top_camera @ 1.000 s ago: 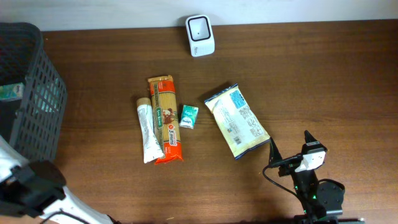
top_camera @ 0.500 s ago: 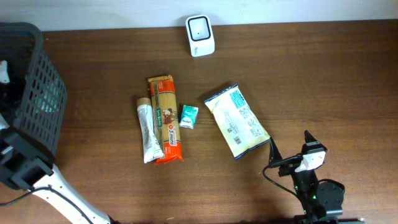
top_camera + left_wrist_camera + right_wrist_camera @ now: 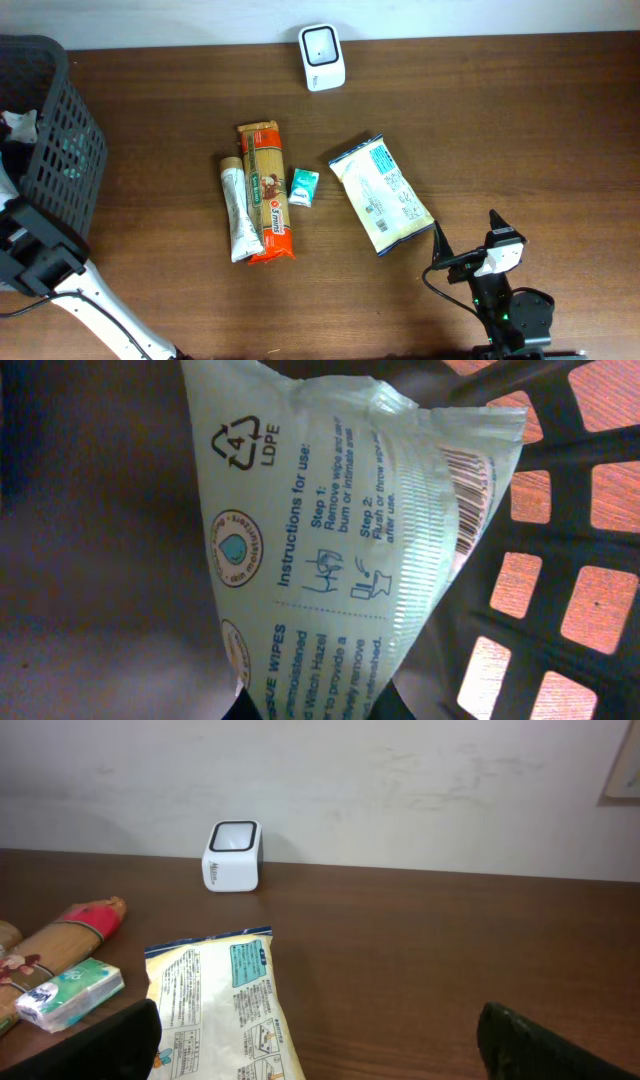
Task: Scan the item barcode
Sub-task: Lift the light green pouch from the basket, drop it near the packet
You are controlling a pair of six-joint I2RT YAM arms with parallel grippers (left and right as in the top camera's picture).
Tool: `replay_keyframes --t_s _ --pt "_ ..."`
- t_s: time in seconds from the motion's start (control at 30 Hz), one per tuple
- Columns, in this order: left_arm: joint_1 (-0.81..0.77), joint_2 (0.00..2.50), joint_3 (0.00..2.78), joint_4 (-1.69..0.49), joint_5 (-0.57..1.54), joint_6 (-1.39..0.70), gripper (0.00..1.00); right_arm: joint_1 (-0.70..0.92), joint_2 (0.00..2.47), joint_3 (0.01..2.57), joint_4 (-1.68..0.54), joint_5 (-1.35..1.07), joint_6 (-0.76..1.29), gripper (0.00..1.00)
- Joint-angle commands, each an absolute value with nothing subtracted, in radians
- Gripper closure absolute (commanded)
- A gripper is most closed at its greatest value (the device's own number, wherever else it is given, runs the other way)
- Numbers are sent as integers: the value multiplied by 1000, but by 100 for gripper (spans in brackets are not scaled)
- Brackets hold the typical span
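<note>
The left gripper [image 3: 318, 708] is clamped on the wipes pack [image 3: 340, 530] inside the basket [image 3: 560, 610]. The right gripper [image 3: 320, 1045] stands wide, holding nothing.

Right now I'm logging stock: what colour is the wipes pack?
The wipes pack is pale green with dark print, clearest in left wrist view.

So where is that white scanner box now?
Overhead view: the scanner stands at the table's far edge, near centre, beyond the spaghetti pack and yellow bag.
</note>
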State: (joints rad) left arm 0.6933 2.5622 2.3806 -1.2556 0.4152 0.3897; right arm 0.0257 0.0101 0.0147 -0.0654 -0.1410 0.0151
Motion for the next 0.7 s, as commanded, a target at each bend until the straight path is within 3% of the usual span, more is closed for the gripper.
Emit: replay_keyframes --t_s 0.0,0.27,0.37,0.5,0.67 --pt "697 2545 2428 -1282 389 348 100 19 4 6 -65 -147 11 1" --pt "691 2098 2658 -1285 380 30 100 19 4 6 -65 -147 11 1" --pt "656 1963 2658 -1362 472 29 100 19 4 6 -64 -147 11 1" --pt "436 1914 2650 -1539 482 33 100 19 4 6 -65 -147 11 1" --pt "91 1919 2428 -1563 384 84 100 19 4 6 -65 -147 11 1"
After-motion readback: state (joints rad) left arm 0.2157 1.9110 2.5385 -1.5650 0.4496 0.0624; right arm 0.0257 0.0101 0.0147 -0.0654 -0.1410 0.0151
